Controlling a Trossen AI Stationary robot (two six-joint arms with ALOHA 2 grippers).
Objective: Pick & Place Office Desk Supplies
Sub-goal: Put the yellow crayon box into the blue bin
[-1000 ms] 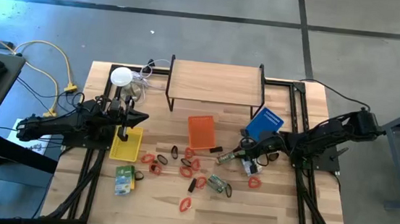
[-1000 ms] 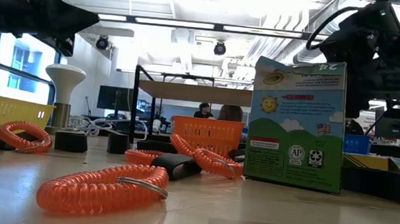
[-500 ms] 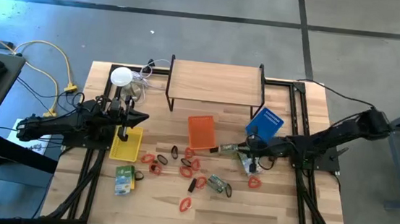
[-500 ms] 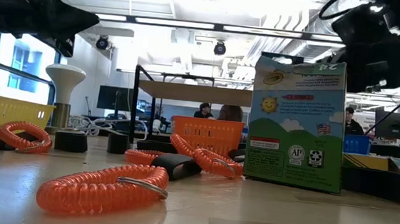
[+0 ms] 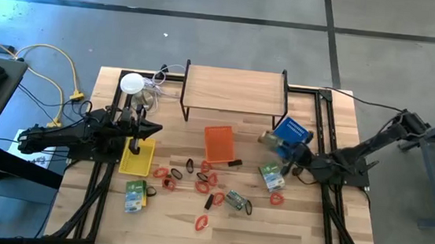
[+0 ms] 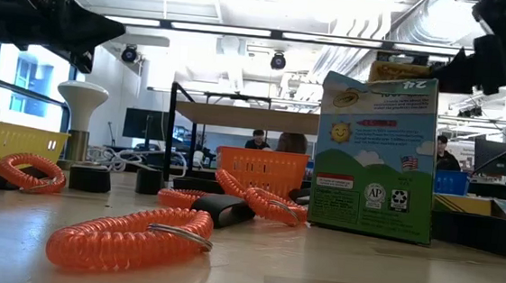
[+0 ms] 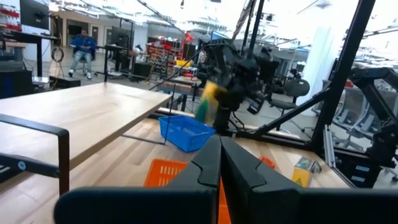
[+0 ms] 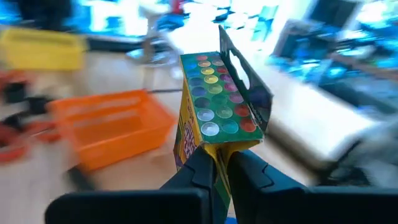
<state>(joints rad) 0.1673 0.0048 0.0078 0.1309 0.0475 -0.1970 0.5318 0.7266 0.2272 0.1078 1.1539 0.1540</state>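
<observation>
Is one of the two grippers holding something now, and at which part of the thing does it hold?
The right gripper is shut on a crayon box, pinching its side edge. The left gripper is shut and holds nothing.

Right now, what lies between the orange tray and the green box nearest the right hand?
A small black clip lies there alone; the high view shows it.

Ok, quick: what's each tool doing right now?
Left tool: closed, holding nothing, above the yellow tray.
Right tool: closed on a crayon box, lifted near the blue tray.
</observation>
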